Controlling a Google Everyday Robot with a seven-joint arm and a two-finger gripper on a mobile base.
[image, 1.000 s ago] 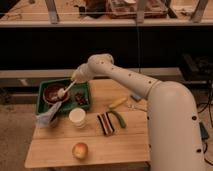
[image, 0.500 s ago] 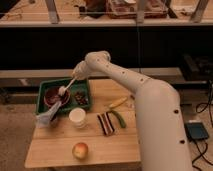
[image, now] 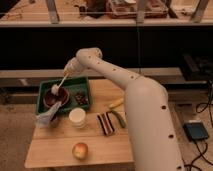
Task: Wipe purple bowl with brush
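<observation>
The purple bowl [image: 51,100] sits in the left half of a green tray [image: 84,82] at the table's back left. The brush [image: 61,83] slants down from upper right to lower left, its pale handle held at the top and its white head resting on the bowl's upper part. My gripper [image: 70,70] is above the tray's back edge, to the upper right of the bowl, shut on the top of the brush handle. The arm reaches in from the right.
A small dark item [image: 80,98] lies in the tray's right half. A crumpled pale cloth [image: 50,116] overlaps the tray's front left. On the wooden table [image: 55,145] are a white cup [image: 77,118], an apple [image: 80,150], a dark striped item [image: 104,123], a cucumber-like green item [image: 119,119] and a corn-like yellow item [image: 116,103].
The brush head has shifted a little to the left over the bowl. The arm's elbow has swung while the gripper stayed above the tray.
</observation>
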